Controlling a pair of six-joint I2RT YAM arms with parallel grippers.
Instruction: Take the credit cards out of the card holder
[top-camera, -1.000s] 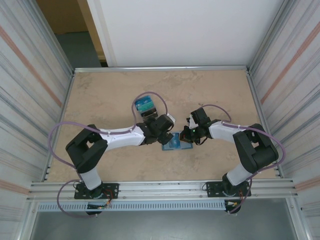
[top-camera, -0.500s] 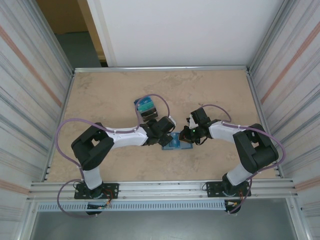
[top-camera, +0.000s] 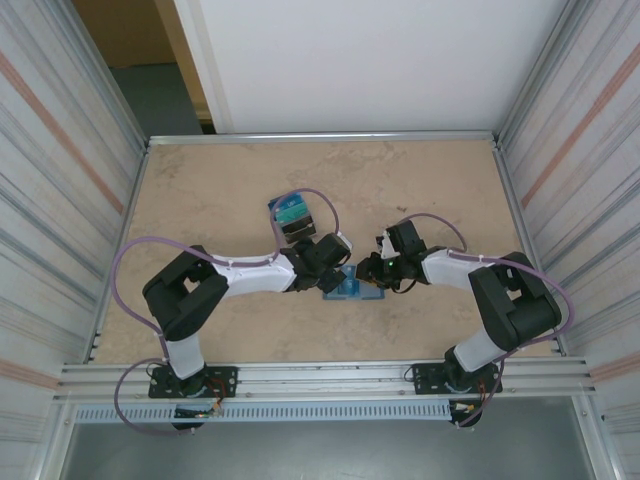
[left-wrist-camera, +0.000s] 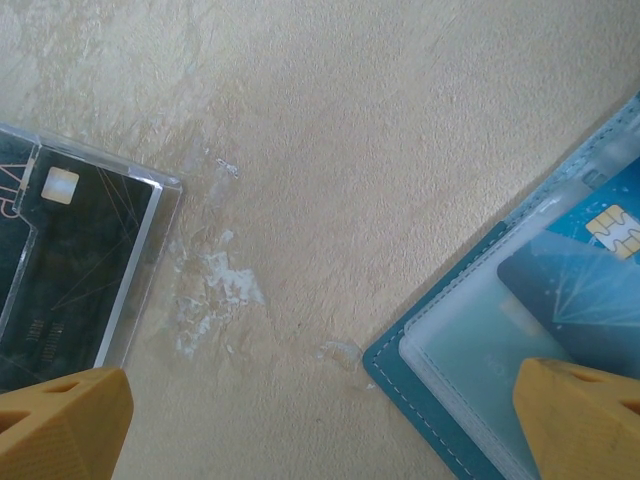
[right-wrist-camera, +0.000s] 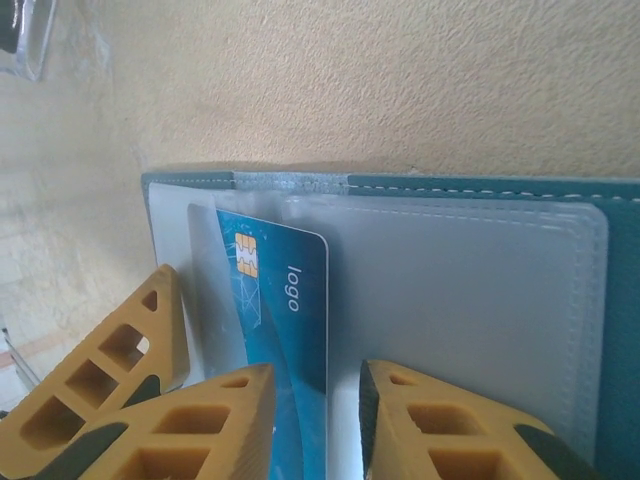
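One credit card (right-wrist-camera: 290, 320) points lengthwise toward the right gripper (right-wrist-camera: 315, 390).

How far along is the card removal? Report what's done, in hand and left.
Done: the card holder lies open on the table, and a clear case with a dark card lies apart from it. In hand: the right gripper hangs over the blue card, jaws slightly apart, not gripping it. Left: that card sits in its pocket and must come out. The left gripper is open.
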